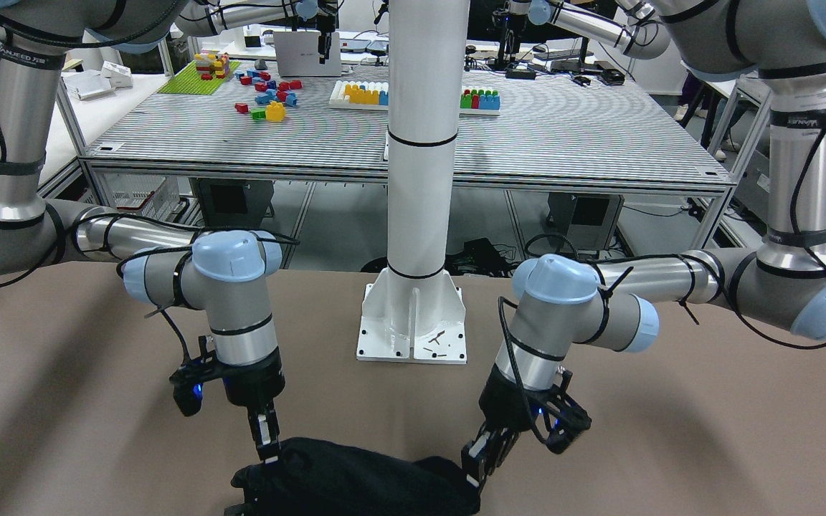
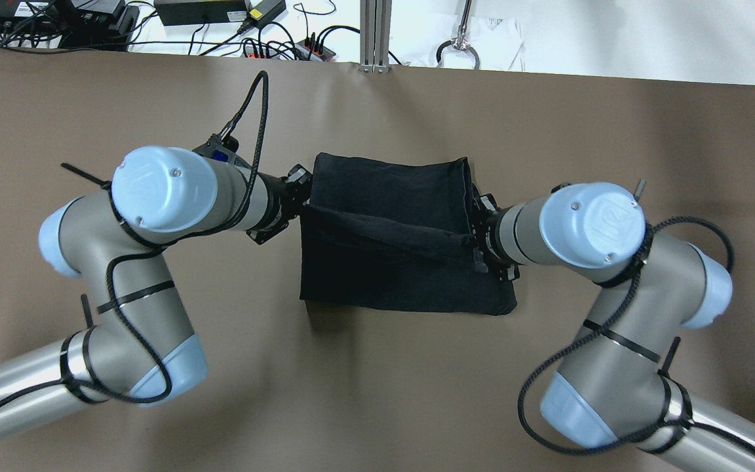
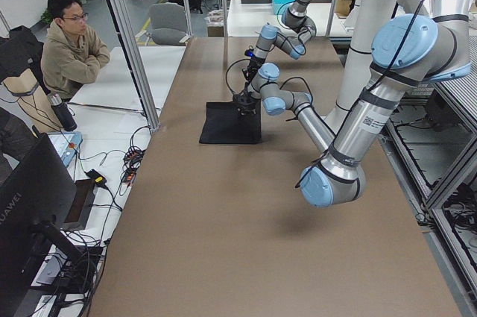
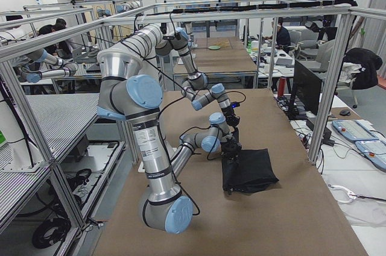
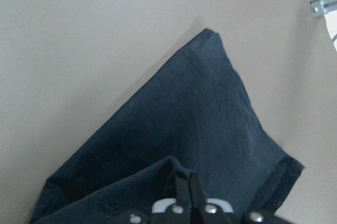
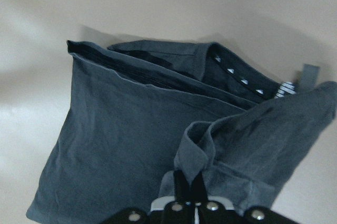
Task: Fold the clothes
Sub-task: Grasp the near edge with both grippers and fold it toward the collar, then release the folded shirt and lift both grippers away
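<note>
On the brown worktop (image 2: 377, 393), near the middle of its operators' edge, the black garment (image 2: 404, 275) lay part-folded, left fingers (image 5: 182, 188) and right fingers (image 6: 181, 184) each seemingly pinching a raised fold, best carried across level and together, edges matched.

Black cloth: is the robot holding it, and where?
Yes: left gripper and right gripper each pinch a raised fold at opposite side edges of the cloth.
</note>
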